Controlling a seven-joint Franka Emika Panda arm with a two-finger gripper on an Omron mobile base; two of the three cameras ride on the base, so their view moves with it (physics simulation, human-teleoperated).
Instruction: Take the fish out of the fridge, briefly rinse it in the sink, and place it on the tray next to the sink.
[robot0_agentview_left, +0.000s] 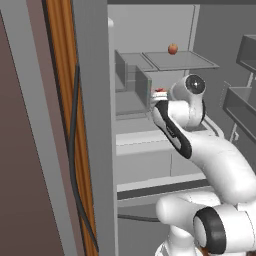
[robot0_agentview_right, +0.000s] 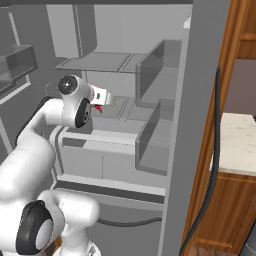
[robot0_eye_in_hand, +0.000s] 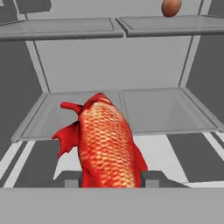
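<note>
Hand view shows the slender red-orange scaled fish (robot0_eye_in_hand: 107, 144) standing right between the two dark fingers (robot0_eye_in_hand: 73, 180), which are clenched on its lower end, so the fish is grasped and not lying on any shelf. Its long axis runs straight away from the fingers, along the direction the hand points, with the tail fin curling to the left at the far tip and small red fins sticking out at both sides. The scales look bright and regular, orange in the middle and deeper red at the edges. Behind it is the flat glass-like shelf (robot0_eye_in_hand: 170, 109) of the tall grey fridge (robot0_agentview_left: 95, 125), and the fish seems held a little above and in front of that shelf. From the right base view, the gripper (robot0_agentview_right: 102, 102) reaches inside the fridge with a bit of red at its tip. I judge the coming move is pulling straight back out of the fridge, along the fish's own axis.
</note>
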